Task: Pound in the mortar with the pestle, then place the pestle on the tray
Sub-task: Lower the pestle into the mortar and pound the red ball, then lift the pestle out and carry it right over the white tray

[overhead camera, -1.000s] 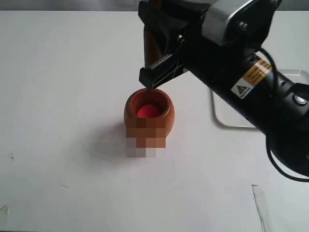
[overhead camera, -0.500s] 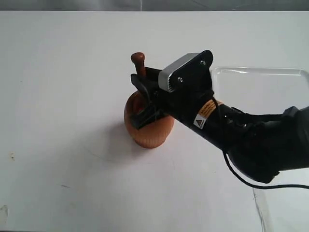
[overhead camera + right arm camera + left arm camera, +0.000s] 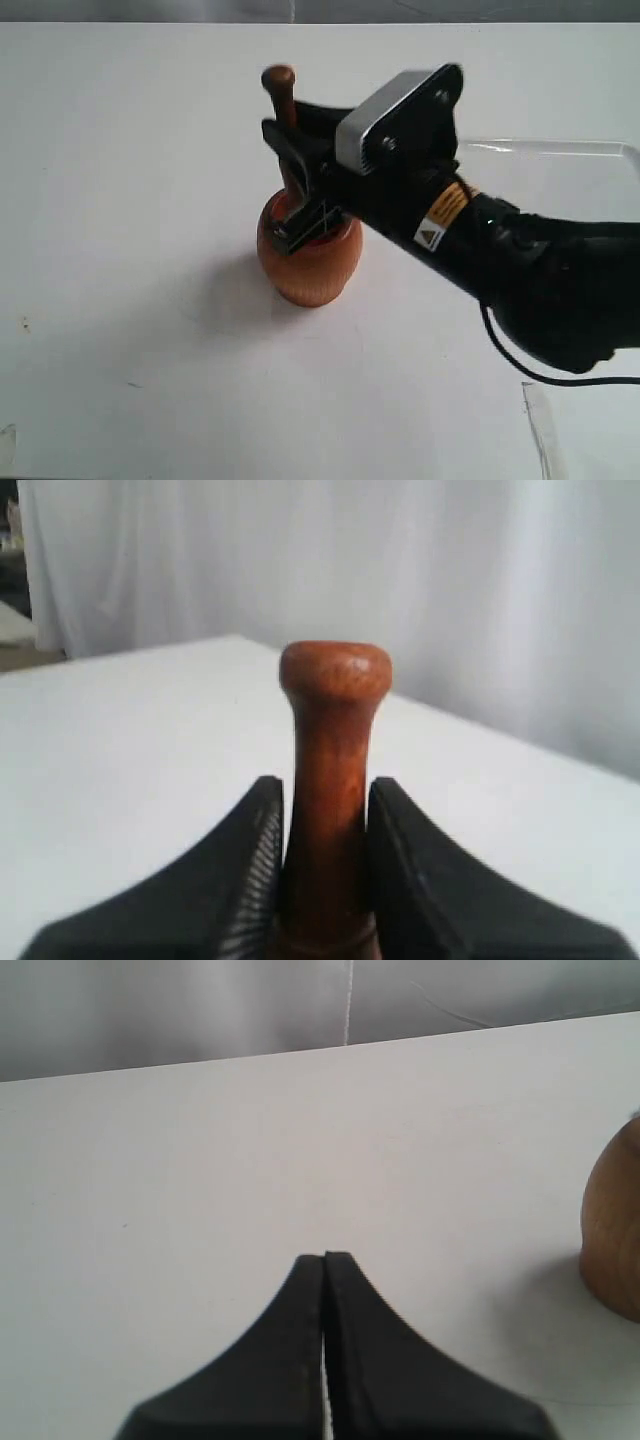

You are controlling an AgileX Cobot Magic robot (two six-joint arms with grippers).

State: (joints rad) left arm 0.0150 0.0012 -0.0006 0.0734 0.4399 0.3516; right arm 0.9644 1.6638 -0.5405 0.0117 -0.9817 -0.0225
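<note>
The light brown wooden mortar [image 3: 308, 262] stands upright near the table's middle, its red inside just showing; its side [image 3: 612, 1230] also shows in the left wrist view. My right gripper [image 3: 292, 190] is shut on the dark brown pestle [image 3: 283, 110] and holds it upright, knobbed handle up, thick end down in the mortar's mouth. The right wrist view shows the pestle handle [image 3: 333, 760] clamped by the gripper [image 3: 325, 792]. The white tray [image 3: 560, 175] lies behind the right arm, partly hidden. My left gripper [image 3: 324, 1258] is shut on nothing over bare table, apart from the mortar.
The white table [image 3: 120, 200] stretches bare left of the mortar. The right arm [image 3: 520, 280] crosses from the right edge over the tray's near part. A grey curtain [image 3: 200, 1010] hangs past the table's far edge.
The right gripper went from hanging above the mortar to plunging the pestle in, and has since lifted it a little, so the handle stands higher.
</note>
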